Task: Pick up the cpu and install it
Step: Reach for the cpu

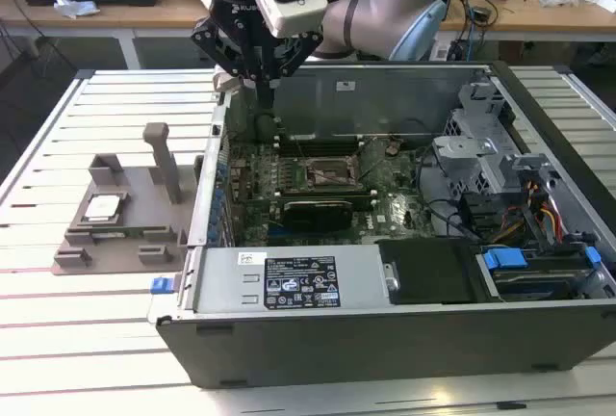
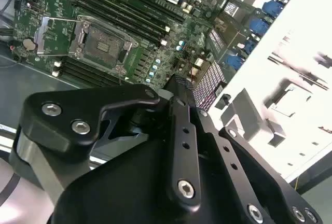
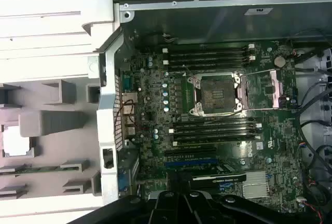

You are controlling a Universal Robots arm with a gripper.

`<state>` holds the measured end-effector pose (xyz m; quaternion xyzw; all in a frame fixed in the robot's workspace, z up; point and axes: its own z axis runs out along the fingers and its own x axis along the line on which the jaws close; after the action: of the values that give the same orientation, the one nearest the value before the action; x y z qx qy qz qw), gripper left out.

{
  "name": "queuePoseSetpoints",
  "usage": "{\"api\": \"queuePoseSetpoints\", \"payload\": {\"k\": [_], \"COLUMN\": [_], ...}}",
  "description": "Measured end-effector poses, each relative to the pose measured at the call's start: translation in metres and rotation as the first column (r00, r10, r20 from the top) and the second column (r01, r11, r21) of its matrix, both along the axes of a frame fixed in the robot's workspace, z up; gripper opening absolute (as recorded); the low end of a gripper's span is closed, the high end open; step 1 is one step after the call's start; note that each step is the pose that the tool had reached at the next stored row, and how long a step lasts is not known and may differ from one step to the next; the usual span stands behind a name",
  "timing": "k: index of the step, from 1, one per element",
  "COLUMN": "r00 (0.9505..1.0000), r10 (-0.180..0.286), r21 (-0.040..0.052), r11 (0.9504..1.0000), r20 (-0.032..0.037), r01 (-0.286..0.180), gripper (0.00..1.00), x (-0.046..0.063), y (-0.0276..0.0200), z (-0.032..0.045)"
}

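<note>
Tool: we see the tool with its fingers drawn together and nothing between them, hanging above the far corner of the open computer case on the exterior view's left.
Below the tool: the green motherboard lies flat in the case.
Socket: the cpu socket is empty, and its metal retention frame is swung open beside it.
Cpu: the cpu lies flat in a recess of the grey holder block, outside the case and well apart from the tool.
Tabletop: the white slatted tabletop carries both the holder and the case.
</note>
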<state>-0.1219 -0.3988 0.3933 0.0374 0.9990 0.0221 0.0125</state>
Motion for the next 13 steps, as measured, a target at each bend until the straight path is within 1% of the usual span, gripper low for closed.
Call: {"api": "queuePoseSetpoints", "payload": {"k": [1, 3, 6, 7, 8, 13], "r00": [1.0000, 1.0000, 1.0000, 1.0000, 1.0000, 1.0000], "r10": [0.000, 0.000, 0.000, 0.000, 0.000, 0.000], "r21": [0.0000, 0.0000, 0.0001, 0.0001, 0.0000, -0.0001], "r11": [1.0000, 1.0000, 1.0000, 1.0000, 1.0000, 1.0000], "r20": [0.0000, 0.0000, 0.0001, 0.0001, 0.0000, -0.0001], "r01": [0.000, 0.000, 0.000, 0.000, 0.000, 0.000], "gripper": [0.11, 0.11, 0.11, 0.11, 0.11, 0.11], "x": [-0.002, -0.010, -0.015, -0.020, -0.022, -0.031], "y": [0.0000, 0.0000, 0.0000, 0.0000, 0.0000, 0.0000], "z": [0.0000, 0.0000, -0.0001, -0.0001, -0.0001, -0.0001]}}
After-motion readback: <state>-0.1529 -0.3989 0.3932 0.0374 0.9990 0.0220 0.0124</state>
